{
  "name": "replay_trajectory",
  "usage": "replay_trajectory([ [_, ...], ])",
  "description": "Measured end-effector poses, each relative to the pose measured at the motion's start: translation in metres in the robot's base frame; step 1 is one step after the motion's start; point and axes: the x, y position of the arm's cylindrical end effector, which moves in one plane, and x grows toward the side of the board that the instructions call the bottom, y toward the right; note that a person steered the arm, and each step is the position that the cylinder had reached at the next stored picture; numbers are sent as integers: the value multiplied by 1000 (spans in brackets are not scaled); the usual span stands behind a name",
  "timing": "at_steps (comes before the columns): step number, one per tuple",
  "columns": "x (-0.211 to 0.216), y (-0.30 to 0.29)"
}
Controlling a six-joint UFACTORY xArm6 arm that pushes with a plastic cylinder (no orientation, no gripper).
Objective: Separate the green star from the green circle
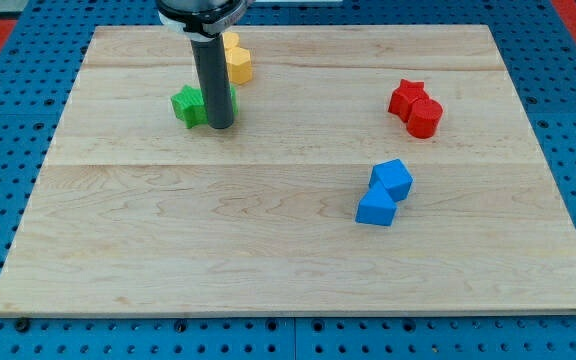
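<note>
Two yellow blocks (236,60) sit far left; a red star (406,96) touches a red cylinder (425,117) right; two blue blocks (383,193) touch nearer, on the wooden board (218,250).

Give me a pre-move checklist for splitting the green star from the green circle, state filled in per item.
1. My tip at the green pair: ok, it sits at the pair's lower right edge.
2. Green star visible: ok, just left of the rod.
3. Green circle visible: not ok, the rod hides nearly all of it; only a sliver shows to its right.
4. Gap between star and circle: cannot tell, the rod covers the seam.
5. Yellow blocks out of the way: not ok, they lie close above the pair toward the view's top, so an upward push risks hitting them.
6. Red blocks and blue blocks clear: ok, far to the view's right.
</note>
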Motion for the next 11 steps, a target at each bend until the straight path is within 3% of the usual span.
replay_trajectory([
  [3, -1, -41],
  [7, -62, -41],
  [11, -54, -78],
])
